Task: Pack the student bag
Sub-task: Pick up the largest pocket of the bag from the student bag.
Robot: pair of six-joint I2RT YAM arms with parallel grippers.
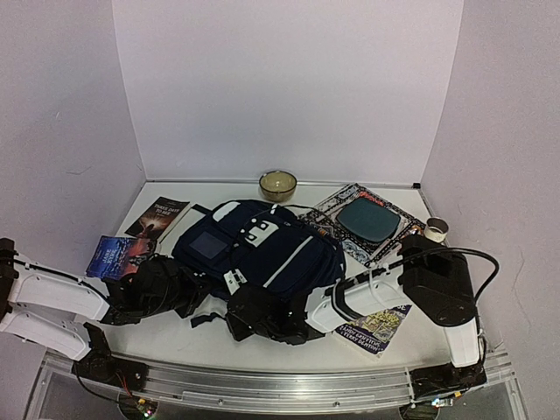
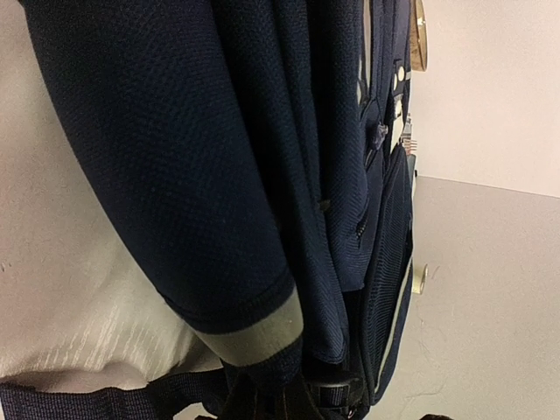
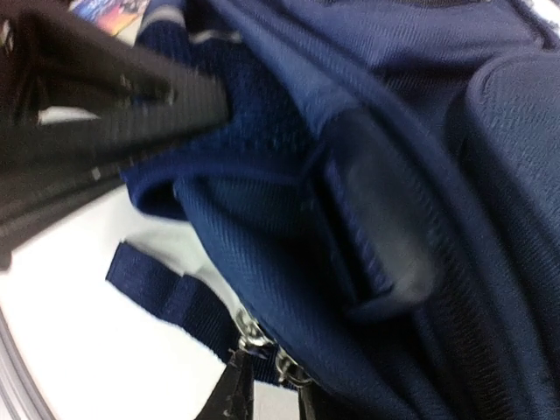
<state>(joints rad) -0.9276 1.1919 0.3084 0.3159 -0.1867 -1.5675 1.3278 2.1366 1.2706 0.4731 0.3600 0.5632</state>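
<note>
**Tabletop** (image 1: 175,346) with the bag (image 1: 262,249) lying flat at its centre, front panel up. The bag is soft, limp fabric and probably light. It will likely sag and fold when lifted, so hold is best taken at a seam, a strap or the zip pulls (image 3: 254,337). The left hand (image 1: 197,290) lies low at the bag's near-left edge, closed, apparently pinching fabric there. The right hand (image 3: 267,389) reaches in at the near edge, fingers narrowly parted about the zip pulls. Whether it clamps them cannot be told.
</note>
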